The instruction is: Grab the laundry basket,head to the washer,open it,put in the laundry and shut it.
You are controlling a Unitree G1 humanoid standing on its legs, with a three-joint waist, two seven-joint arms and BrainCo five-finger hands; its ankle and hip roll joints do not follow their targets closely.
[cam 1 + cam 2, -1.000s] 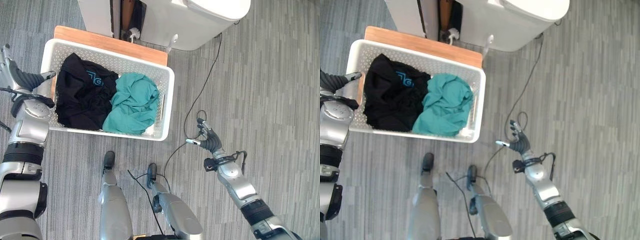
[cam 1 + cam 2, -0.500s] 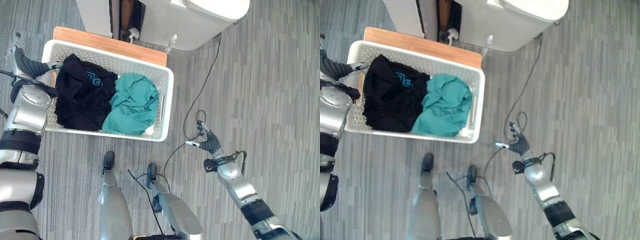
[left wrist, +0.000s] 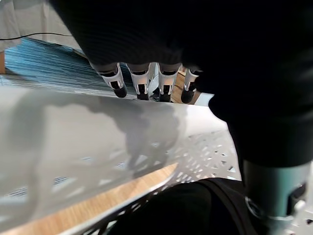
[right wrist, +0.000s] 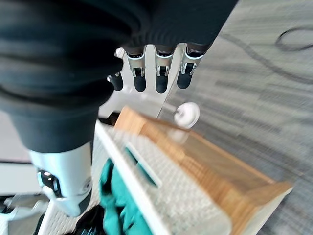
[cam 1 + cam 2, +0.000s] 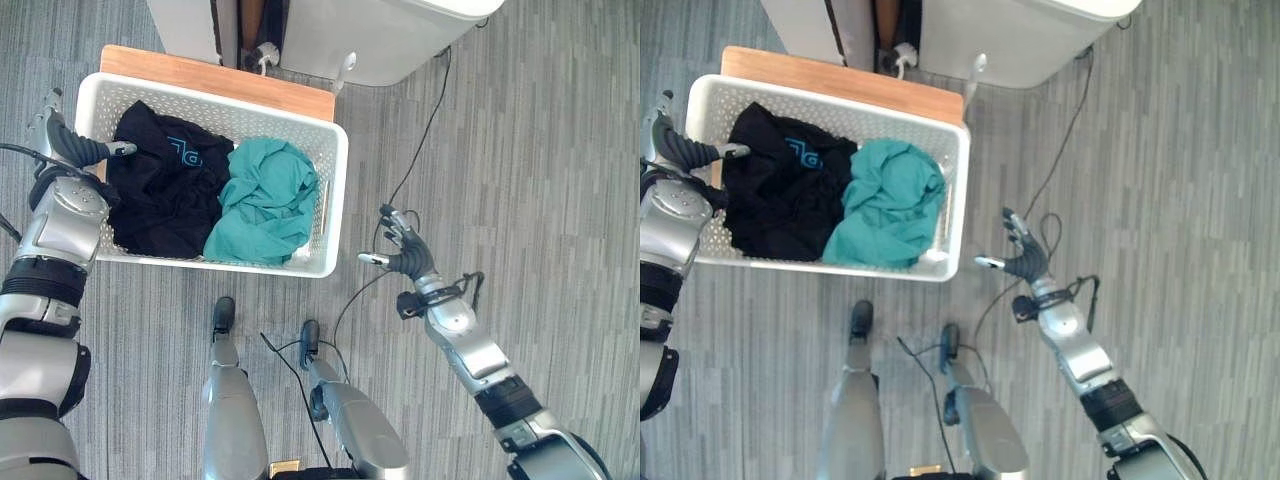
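1. Laundry basket (image 5: 335,190): a white perforated plastic tub standing on a raised wooden table (image 5: 220,82) on the grey carpet (image 5: 540,160), just in front of the washer (image 5: 370,40). Judged stiff in the walls yet light, so it should lift without sagging if taken at both short ends.
2. Contents: a black garment (image 5: 160,195) on the robot's left and a teal garment (image 5: 265,200) beside it, both crumpled, soft and heaped loosely below the rim. Neither looks heavy; a sharp tilt could let them slide.
3. Holds: a slot handle (image 5: 322,205) pierces the short wall toward the robot's right. The matching wall on the left is the likely second hold; a one-sided lift would probably tip the tub.
4. Left hand (image 5: 62,150): at the basket's left end, fingers straight and relaxed outside the left wall, thumb reaching inward above the black cloth; nothing is gripped.
5. Right hand (image 5: 400,258): over the carpet, apart from the basket's right wall, fingers spread and holding nothing.
6. Writing: a teal printed mark (image 5: 190,152) shows on the black garment; its characters cannot be made out. No other label is legible.
7. A thin black cable (image 5: 420,140) runs across the carpet from the washer toward the right hand.
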